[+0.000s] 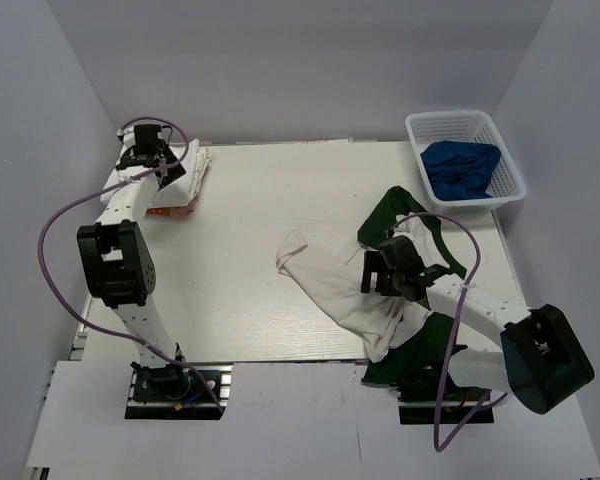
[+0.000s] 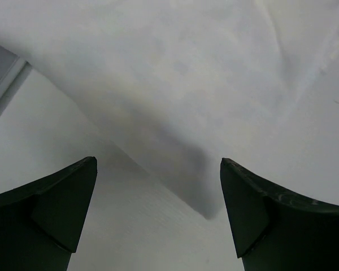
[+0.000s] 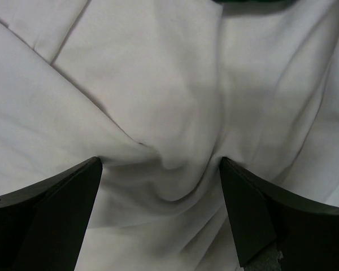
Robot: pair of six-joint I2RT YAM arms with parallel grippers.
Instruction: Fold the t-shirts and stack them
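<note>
A folded white t-shirt bundle [image 1: 192, 172] lies at the table's far left. My left gripper [image 1: 166, 166] hovers over its near edge, open, with nothing between the fingers. In the left wrist view the bundle [image 2: 186, 73] fills the top, and one corner of it reaches down between the left gripper's [image 2: 158, 164] jaws. An unfolded t-shirt [image 1: 340, 290], white with dark green parts, lies crumpled at the right and hangs over the near edge. My right gripper [image 1: 372, 272] is down on its white cloth [image 3: 158, 84]. The right gripper [image 3: 161, 164] is open, with a raised fold of cloth between its fingers.
A white basket [image 1: 510, 170] holding blue cloth [image 1: 462, 168] stands at the far right corner. Something orange-red [image 1: 164, 212] shows under the folded bundle's near edge. Grey walls close in the table on three sides.
</note>
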